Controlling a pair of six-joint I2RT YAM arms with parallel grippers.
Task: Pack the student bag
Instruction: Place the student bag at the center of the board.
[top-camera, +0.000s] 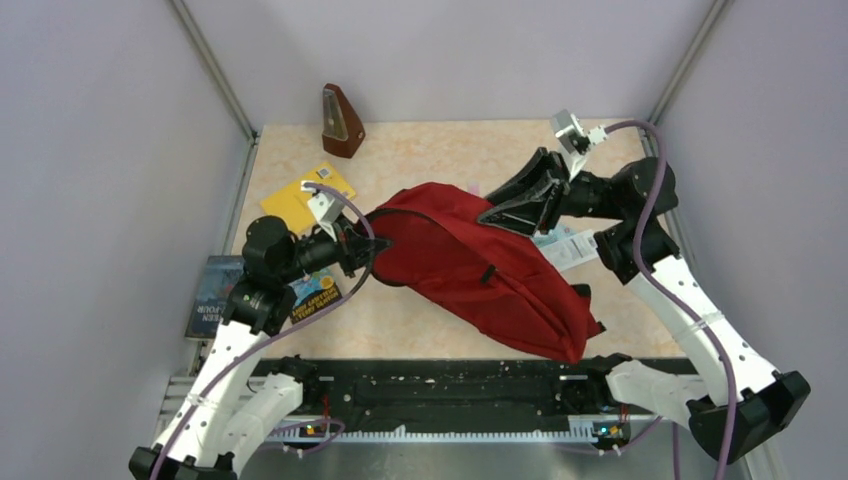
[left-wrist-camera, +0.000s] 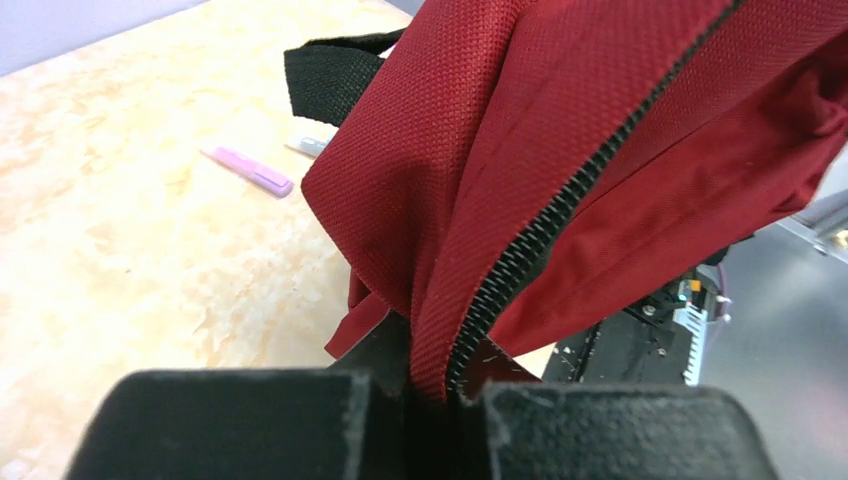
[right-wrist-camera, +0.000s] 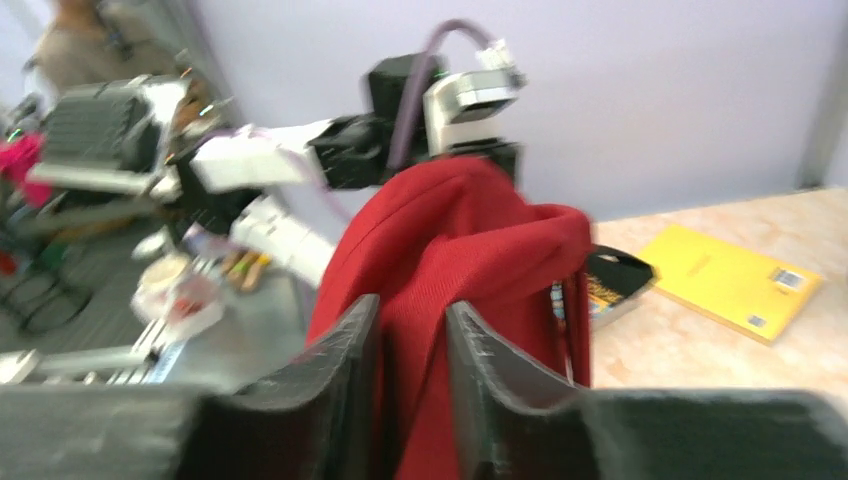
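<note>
Across the middle of the worktop (top-camera: 420, 160) the bag (top-camera: 470, 265) is stretching from 10 o'clock down to 5 o'clock, its upper end hanging raised between your two arms. Your left gripper (left-wrist-camera: 420, 385) is pinching the zipper edge at the bag's 9 o'clock side, pressed together on the fabric. Your right gripper (right-wrist-camera: 410, 335) is opening around red cloth at 1 o'clock. You are likely repositioning the bag over the worktop. The yellow notebook (top-camera: 305, 195) is waiting at 10 o'clock, and a pink pen (left-wrist-camera: 250, 170) is lying beyond the bag.
</note>
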